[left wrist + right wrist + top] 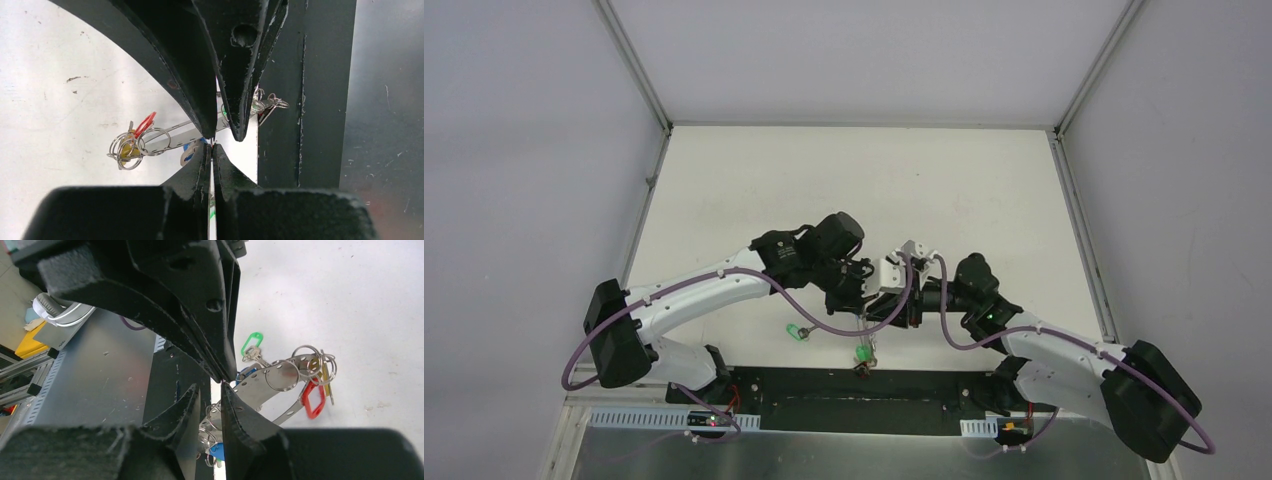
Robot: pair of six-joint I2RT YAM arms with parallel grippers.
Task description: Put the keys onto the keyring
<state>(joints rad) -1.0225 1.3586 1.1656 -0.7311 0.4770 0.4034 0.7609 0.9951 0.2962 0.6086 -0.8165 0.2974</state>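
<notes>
Our left hand (212, 156) is clamped shut on the keyring (260, 382); our right hand (211, 391) stands narrowly parted beside it, grip unclear.

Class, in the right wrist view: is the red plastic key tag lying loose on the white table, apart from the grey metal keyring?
No, the red plastic key tag hangs among small rings on the lifted grey metal keyring.

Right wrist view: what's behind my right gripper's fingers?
The keyring curves out from behind them, carrying a red tag and a yellow tag; a green-tagged key shows above it. A blue tag barely peeks out; its key is covered.
</notes>
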